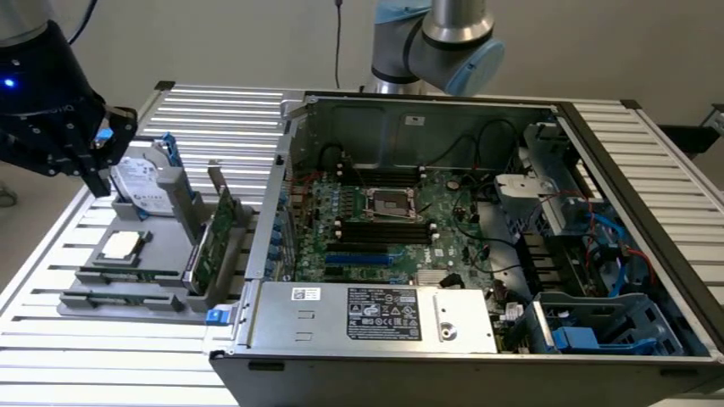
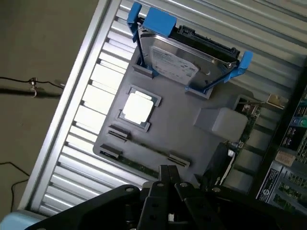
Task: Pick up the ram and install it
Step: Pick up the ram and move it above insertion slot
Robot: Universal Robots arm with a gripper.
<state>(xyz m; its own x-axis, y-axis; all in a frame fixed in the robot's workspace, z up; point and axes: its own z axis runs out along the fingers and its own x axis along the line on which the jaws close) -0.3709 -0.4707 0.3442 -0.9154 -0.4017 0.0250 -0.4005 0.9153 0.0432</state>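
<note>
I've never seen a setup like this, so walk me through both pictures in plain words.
A robot arm stands by an open computer case. One picture comes from a camera off the arm, the other from a camera on its wrist, looking past the gripper. On the slatted table a grey holder carries a hard drive, a processor chip, an expansion card and the thin green ram. The gripper is shut and holds nothing; it hangs above the holder.
</note>
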